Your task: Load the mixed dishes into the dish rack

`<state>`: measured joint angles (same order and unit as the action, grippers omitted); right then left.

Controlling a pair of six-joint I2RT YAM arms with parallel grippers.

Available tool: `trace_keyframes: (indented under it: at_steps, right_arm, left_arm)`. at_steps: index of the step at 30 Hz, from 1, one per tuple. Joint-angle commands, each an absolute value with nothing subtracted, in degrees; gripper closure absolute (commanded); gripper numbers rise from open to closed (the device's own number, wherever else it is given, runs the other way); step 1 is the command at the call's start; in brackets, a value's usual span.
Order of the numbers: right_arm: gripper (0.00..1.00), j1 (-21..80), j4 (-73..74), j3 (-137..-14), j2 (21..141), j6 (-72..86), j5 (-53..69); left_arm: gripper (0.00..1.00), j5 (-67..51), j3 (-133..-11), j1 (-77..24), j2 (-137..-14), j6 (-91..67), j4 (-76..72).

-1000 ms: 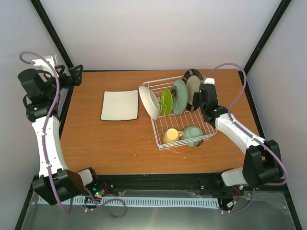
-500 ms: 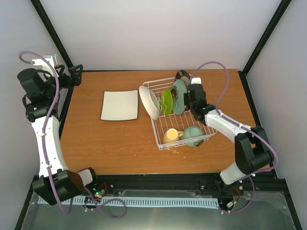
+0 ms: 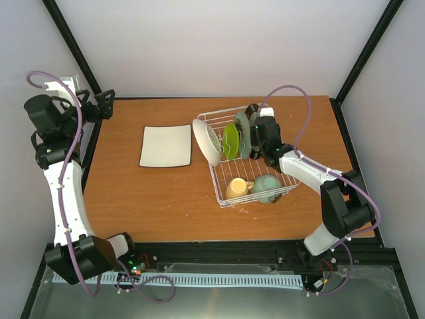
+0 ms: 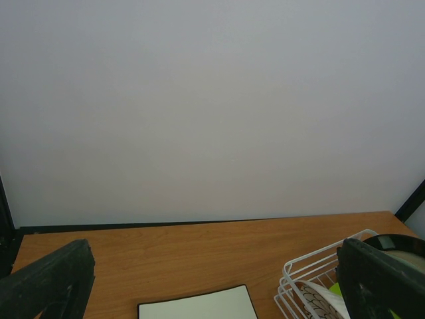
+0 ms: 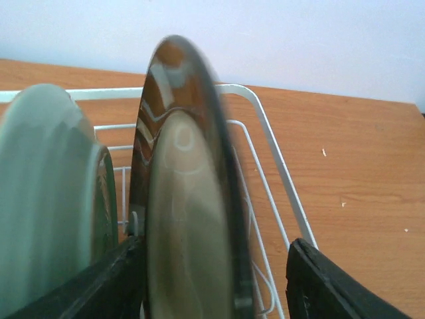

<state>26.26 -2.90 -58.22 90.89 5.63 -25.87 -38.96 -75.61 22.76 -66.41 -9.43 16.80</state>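
Note:
The dish rack (image 3: 222, 112) holds, standing in a row, a white petal-patterned plate (image 3: 207, 141), a lime green plate (image 3: 230, 139), a pale teal plate (image 3: 244, 135) and a dark striped-rim plate (image 3: 252, 111). A yellow mug (image 3: 237, 188) and a mint-green bowl (image 3: 267, 186) lie at its near end. My right gripper (image 3: 261, 135) (image 5: 214, 266) is open astride the dark plate (image 5: 186, 199); the left finger touches it, the right finger stands apart. A square white plate (image 3: 166, 146) lies flat on the table left of the rack. My left gripper (image 3: 99, 106) (image 4: 212, 292) hangs open at the far left, holding nothing.
The pale teal plate (image 5: 40, 199) stands close to the left of the dark one. The rack's wire rim (image 5: 265, 133) runs just right of the dark plate. Black frame posts rise at the table's back corners (image 3: 99, 90).
My right gripper carried the dark striped-rim plate leftward into the rack behind the teal plate, then opened its jaws. The left arm has not moved.

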Motion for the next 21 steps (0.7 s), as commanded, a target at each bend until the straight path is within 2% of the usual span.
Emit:
trace_keyframes:
  at_steps: [1,9,16,21]
  right_arm:
    - [0.40,27.21,-4.26,-60.18,90.87,6.87,-25.27]
    - [0.26,27.41,-3.97,-60.88,86.52,6.37,-26.40]
    - [0.24,27.51,-4.31,-60.87,78.85,3.70,-29.67]
    - [0.18,28.00,-3.80,-61.91,73.09,3.04,-25.68]
  left_arm:
    - [0.00,-39.25,-76.29,23.01,-65.85,-8.87,16.53]
    - [0.00,-39.11,-75.66,22.98,-65.66,-8.95,16.65]
    - [0.00,-39.14,-75.35,23.00,-65.39,-9.27,16.34]
    - [0.00,-39.29,-74.31,23.01,-64.84,-10.05,15.32]
